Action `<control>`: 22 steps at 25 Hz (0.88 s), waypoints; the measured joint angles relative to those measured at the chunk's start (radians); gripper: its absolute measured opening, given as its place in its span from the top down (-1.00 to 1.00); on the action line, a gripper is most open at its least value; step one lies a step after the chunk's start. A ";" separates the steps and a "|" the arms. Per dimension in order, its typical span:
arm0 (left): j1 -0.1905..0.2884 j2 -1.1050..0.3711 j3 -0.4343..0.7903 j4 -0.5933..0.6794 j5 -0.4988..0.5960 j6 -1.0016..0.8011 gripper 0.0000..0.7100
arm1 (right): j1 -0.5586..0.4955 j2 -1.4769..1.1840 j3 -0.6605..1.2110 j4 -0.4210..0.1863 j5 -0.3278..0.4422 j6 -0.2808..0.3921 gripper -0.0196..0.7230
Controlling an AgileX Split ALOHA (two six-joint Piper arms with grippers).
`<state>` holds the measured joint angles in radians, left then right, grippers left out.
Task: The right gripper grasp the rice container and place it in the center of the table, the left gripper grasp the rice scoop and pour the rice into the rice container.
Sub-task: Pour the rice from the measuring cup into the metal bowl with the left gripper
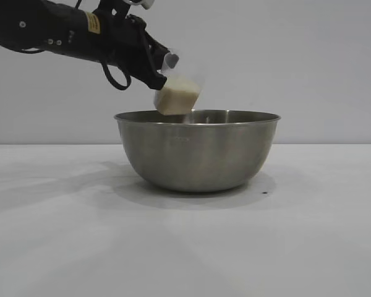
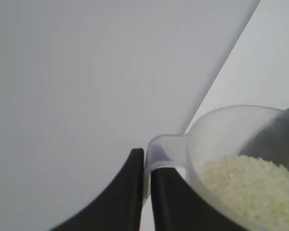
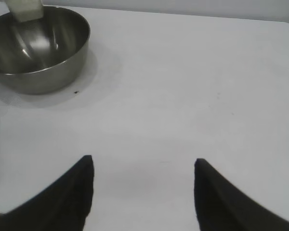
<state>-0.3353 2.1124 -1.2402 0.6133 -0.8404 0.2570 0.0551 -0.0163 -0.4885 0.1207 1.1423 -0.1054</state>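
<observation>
Already centred, the rice container [image 1: 198, 151] waits; the left gripper [image 1: 159, 79] clamps the tilted rice scoop [image 1: 178, 94], the rice [image 2: 248, 185] mostly unpoured; the right gripper [image 3: 143, 168] gapes empty.

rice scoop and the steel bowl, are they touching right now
Cannot tell. In the exterior view the tilted rice scoop, held by the left gripper, has its lower corner level with the bowl rim, overlapping it; no view shows a clear gap or contact.

You see a brushed grey steel bowl [image 1: 198, 151] on a plain white table [image 1: 62, 247], off-white rice [image 1: 176, 97] in a translucent plastic cup [image 1: 180, 91], and black gripper fingers [image 3: 77, 192].
</observation>
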 joint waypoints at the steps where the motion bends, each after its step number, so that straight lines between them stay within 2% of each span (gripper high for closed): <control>1: 0.000 -0.007 0.000 0.009 0.000 0.000 1.00 | 0.000 0.000 0.000 0.000 0.000 0.000 -0.25; 13: 0.000 -0.033 0.000 0.093 0.016 0.160 1.00 | 0.000 0.000 0.000 0.000 0.000 0.000 -0.25; 22: 0.000 -0.033 0.000 0.103 0.019 0.381 1.00 | 0.000 0.000 0.000 0.000 0.000 0.000 -0.25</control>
<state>-0.3353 2.0795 -1.2402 0.7165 -0.8217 0.6385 0.0551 -0.0163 -0.4885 0.1207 1.1423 -0.1054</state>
